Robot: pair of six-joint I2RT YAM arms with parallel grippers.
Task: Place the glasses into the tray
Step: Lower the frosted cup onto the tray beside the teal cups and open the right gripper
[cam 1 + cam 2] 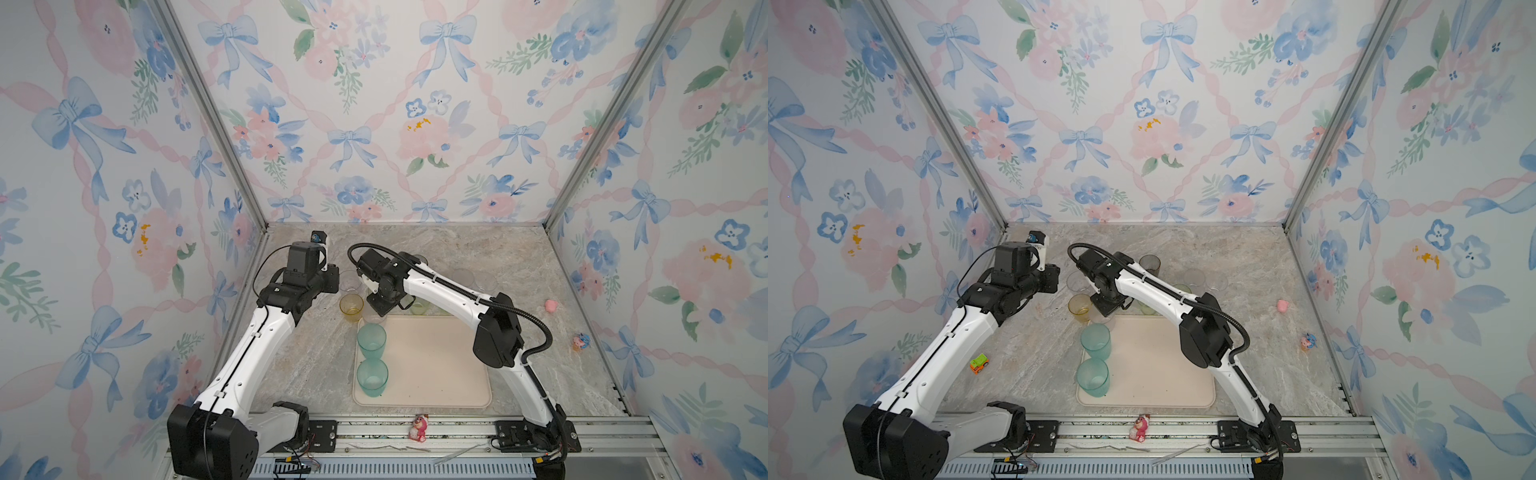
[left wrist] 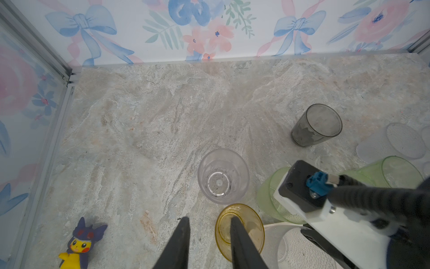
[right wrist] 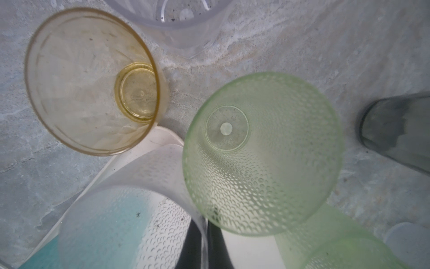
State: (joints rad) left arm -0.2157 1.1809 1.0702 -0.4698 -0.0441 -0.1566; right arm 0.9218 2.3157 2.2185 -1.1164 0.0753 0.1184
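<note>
left gripper (image 2: 208,220) part open, empty, held high to the side of yellow glass (image 1: 351,307) on table far-left of tray (image 1: 436,374), right gripper (image 3: 204,223) pinched on rim of clear dimpled glass (image 3: 130,198) at tray's far-left corner, two teal glasses (image 1: 371,340) upright along tray's left edge, green glasses (image 3: 263,151) and grey glass (image 1: 1149,264) on table beyond tray

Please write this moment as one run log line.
left pincer: open, high above table | right pincer: shut on clear glass wall | tray: two teal glasses
</note>
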